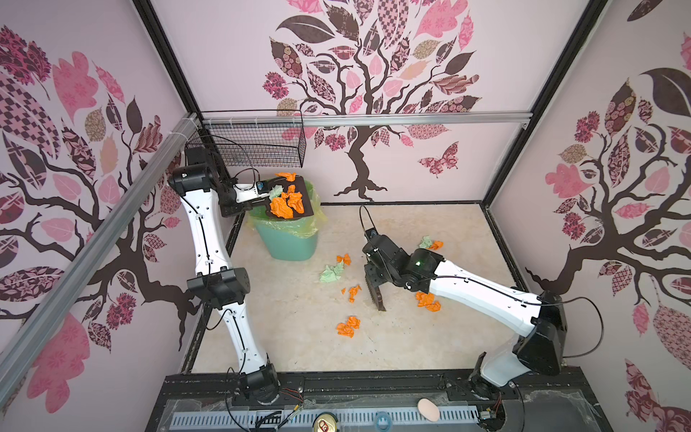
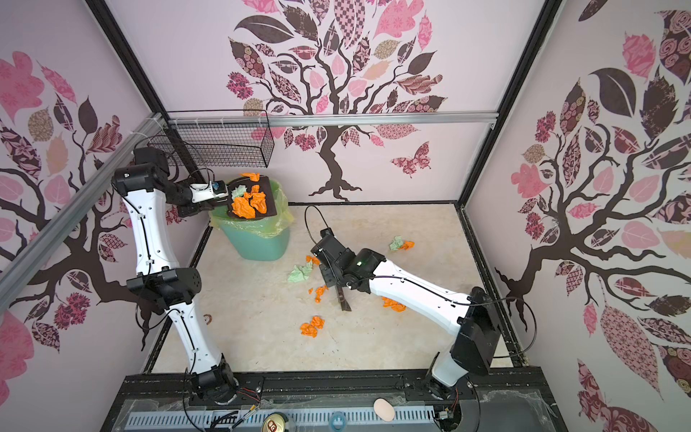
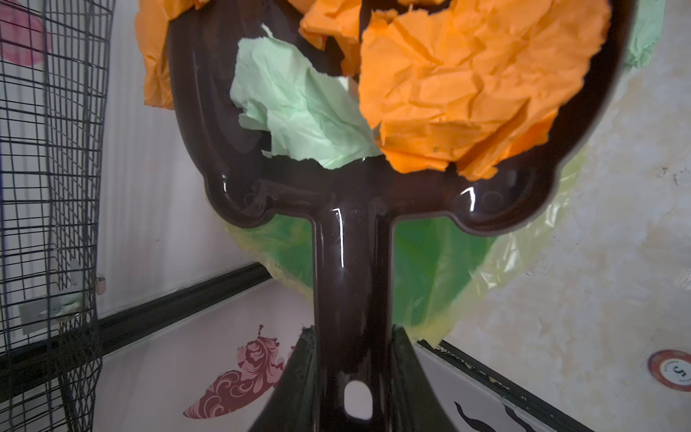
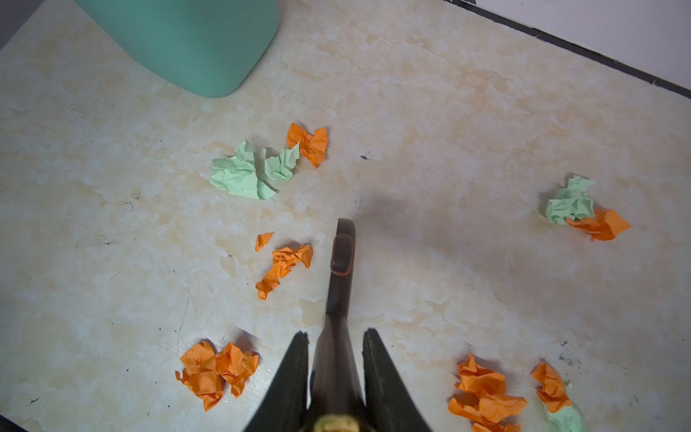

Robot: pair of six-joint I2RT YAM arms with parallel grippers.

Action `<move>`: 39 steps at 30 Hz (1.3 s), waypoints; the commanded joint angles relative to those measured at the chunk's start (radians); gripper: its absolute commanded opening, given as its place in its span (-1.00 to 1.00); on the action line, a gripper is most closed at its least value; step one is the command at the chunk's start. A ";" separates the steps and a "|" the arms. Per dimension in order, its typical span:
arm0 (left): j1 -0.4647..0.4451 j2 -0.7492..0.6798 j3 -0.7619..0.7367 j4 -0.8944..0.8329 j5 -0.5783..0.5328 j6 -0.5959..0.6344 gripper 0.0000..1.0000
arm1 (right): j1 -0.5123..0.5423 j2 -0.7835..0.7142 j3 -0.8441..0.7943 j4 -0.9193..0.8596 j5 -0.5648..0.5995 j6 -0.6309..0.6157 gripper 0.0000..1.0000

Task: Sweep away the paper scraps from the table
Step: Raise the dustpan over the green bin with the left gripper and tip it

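Observation:
My left gripper (image 1: pixel 258 202) (image 3: pixel 351 333) is shut on the handle of a dark dustpan (image 1: pixel 306 197) (image 2: pixel 270 190) (image 3: pixel 351 269). The pan is held over a green bin (image 1: pixel 291 239) (image 2: pixel 261 243). It carries orange and pale green paper scraps (image 1: pixel 284 205) (image 3: pixel 467 93). My right gripper (image 1: pixel 374 272) (image 4: pixel 336 333) is shut on a dark brush (image 1: pixel 377 297) (image 4: pixel 342 254) over the middle of the table (image 1: pixel 430 336). Paper scraps lie on both sides of the brush: green (image 1: pixel 331 275) (image 4: pixel 243 172) and orange (image 1: pixel 347 326) (image 4: pixel 217 372) to its left, orange (image 1: pixel 428 301) (image 4: pixel 486 396) under my right forearm.
Another green and orange pair (image 1: pixel 430 244) (image 4: pixel 583 209) lies farther back right. A black wire basket (image 1: pixel 258 146) hangs on the back rail above the bin. The black rail base (image 1: pixel 374 385) runs along the front. Black edging borders the table.

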 commanded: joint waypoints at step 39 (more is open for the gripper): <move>-0.139 -0.132 -0.165 0.398 -0.524 0.420 -1.00 | 0.021 0.004 -0.046 -0.044 0.004 0.012 -1.00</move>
